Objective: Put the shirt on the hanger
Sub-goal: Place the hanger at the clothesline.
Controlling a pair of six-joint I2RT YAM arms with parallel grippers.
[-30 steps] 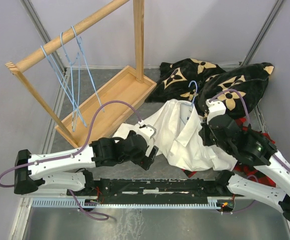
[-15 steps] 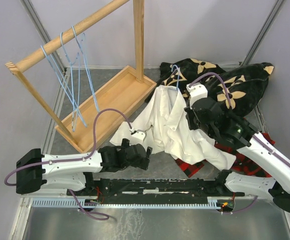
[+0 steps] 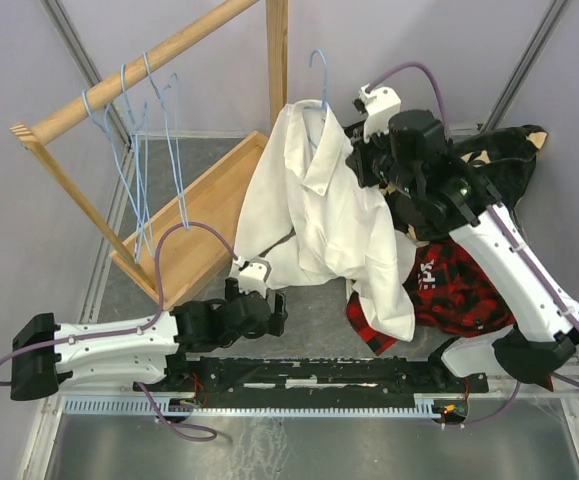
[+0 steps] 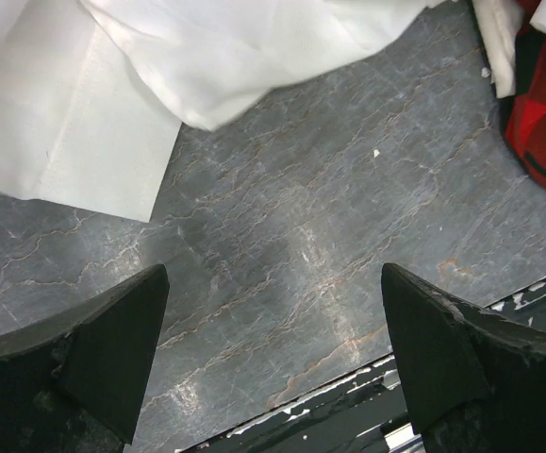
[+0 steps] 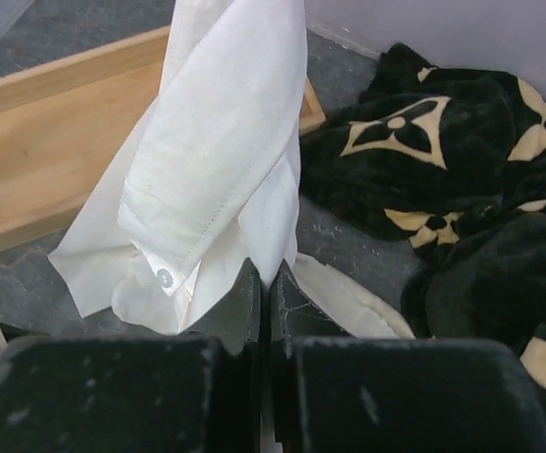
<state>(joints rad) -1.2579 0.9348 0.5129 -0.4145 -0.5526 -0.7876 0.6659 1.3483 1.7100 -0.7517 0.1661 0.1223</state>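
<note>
The cream-white shirt [image 3: 319,210] hangs in the air on a light-blue hanger, whose hook [image 3: 318,68] sticks up above the collar beside the wooden post. My right gripper [image 3: 357,160] is raised at the shirt's right shoulder. In the right wrist view its jaws [image 5: 271,283] are shut on a fold of the shirt [image 5: 216,142]. Whether the wire is also pinched is hidden by cloth. My left gripper [image 3: 274,312] sits low over the table, open and holding nothing [image 4: 273,311]. The shirt's lower hem [image 4: 112,94] lies just beyond it.
A wooden rack with a rail [image 3: 139,78] carries several more blue hangers [image 3: 144,150] above a wooden tray [image 3: 219,200]. A black flowered blanket [image 5: 423,142] lies at the back right. A red-and-black plaid garment [image 3: 459,290] lies under the right arm.
My right arm has risen and swung back toward the rack, lifting the shirt and hanger off the table. The left arm has come down and moved slightly sideways, still open.
</note>
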